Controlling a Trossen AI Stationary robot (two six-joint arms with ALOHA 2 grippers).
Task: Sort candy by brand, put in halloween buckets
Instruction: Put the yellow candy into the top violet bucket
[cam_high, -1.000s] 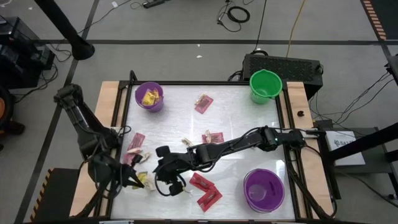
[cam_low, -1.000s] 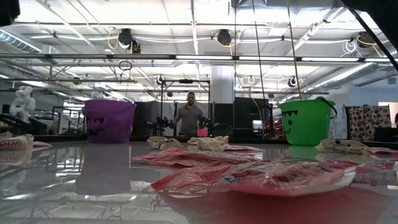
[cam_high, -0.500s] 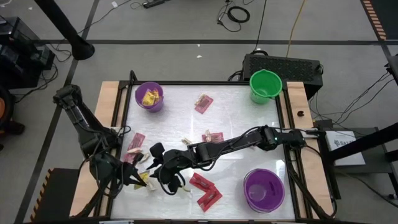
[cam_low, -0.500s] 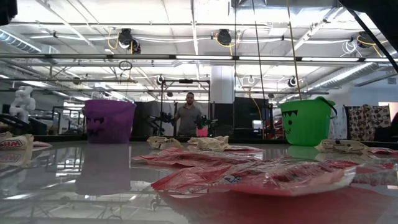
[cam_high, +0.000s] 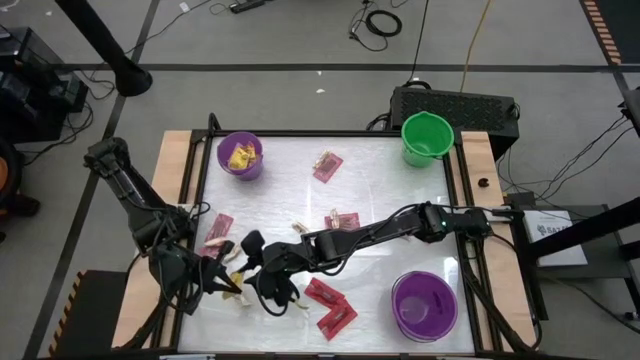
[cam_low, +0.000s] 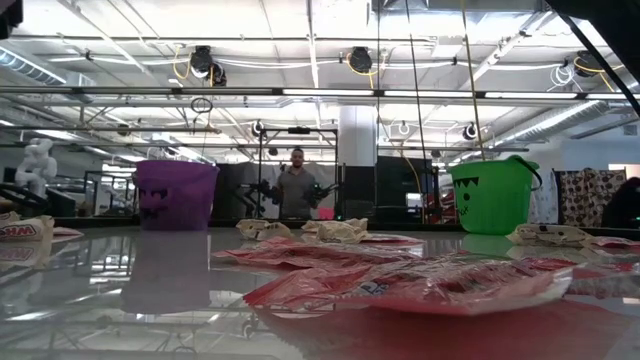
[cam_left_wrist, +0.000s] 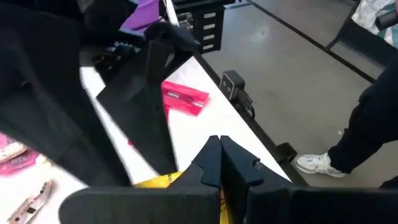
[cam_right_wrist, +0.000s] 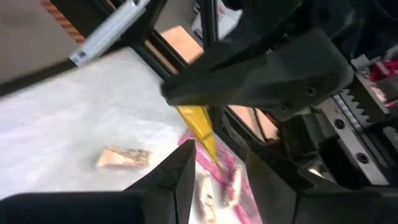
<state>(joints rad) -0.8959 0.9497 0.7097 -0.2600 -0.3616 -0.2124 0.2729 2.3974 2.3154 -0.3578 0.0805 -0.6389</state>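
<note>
Left tool (cam_high: 228, 284) at the near-left corner of the table (cam_high: 380, 190), fingers pressed together on a yellow packet (cam_left_wrist: 163, 182); the packet hangs from its tip in the right wrist view. Right tool (cam_high: 252, 272) sits just beside it, reaching across from the right side, fingers spread with a gap between them, holding nothing that can be seen.

Candy elsewhere: red packets (cam_high: 328, 303) near centre, pink packets (cam_high: 216, 228) at the left edge, small tan pieces (cam_high: 343, 220) mid-table, one pink packet (cam_high: 327, 165) far. The far-left purple bucket (cam_high: 240, 156) already holds yellow pieces; the green bucket (cam_high: 426, 137) stands far right, a second purple bucket (cam_high: 424, 305) near right.

Risks, as judged: the two tools are very close, so either arm moving could knock the other or tug the packet loose. The pinch looks to be on an edge of the wrapper, so it may slip during the carry to the far-left bucket. Loose wrappers nearby could be swept off the near edge.

Surface: glossy white top, reflective, with wooden side rails. Room: open lab with ceiling trusses, cables on the floor, a person (cam_low: 296, 190) standing far behind the table
</note>
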